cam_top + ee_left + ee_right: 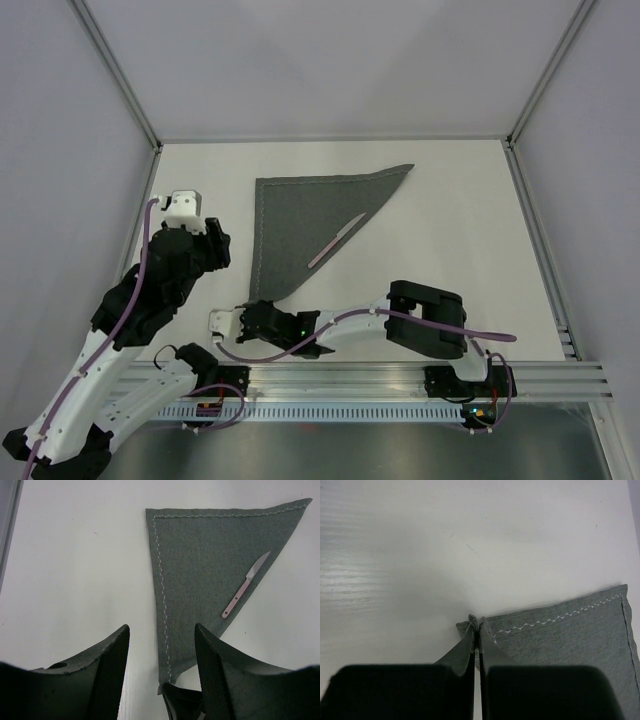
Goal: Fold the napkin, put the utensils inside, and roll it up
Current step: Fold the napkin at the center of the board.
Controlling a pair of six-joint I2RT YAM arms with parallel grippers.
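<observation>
The napkin (310, 225) is laid flat as a triangle, dk grey. One stitched edge runs along its left side, another along the far side out to a far-right tip, and a diagonal edge runs back to a near corner. That near corner is clamped by the right gripper (262, 308). In the R wrist view the fingers are seen pressed together w/ a small bunch of cloth (570, 640) nipped at their tips (476, 625), low at the table. The rest of the cloth is spread to the right of the fingers in that view.

The left gripper (220, 245) is held beside the napkin's left edge, apart from it. Its jaws are part open w/ nothing between them, and in the L wrist view (160, 645) the stitched edge (200, 580) is framed in the gap.

A knife (336, 241) is laid on the napkin close along the diagonal edge, blade tip twd the far right. It is apart from both grippers.

The table (450, 270) is plain white. It is enclosed by pale walls (330, 60) w/ metal frame posts (115, 70) at the corners. A slotted alu rail (400, 385) is run along the near edge by the arm bases.
</observation>
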